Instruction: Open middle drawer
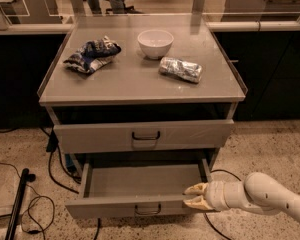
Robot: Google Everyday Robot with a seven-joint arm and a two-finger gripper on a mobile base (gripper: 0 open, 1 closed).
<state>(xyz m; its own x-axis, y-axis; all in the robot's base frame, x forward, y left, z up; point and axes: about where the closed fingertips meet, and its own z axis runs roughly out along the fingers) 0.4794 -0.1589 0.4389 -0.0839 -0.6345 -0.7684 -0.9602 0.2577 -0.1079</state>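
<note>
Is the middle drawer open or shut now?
Open. The wide shallow grey metal middle drawer is pulled out, its bare grey inside visible; the gripper is at its right front corner.
</note>
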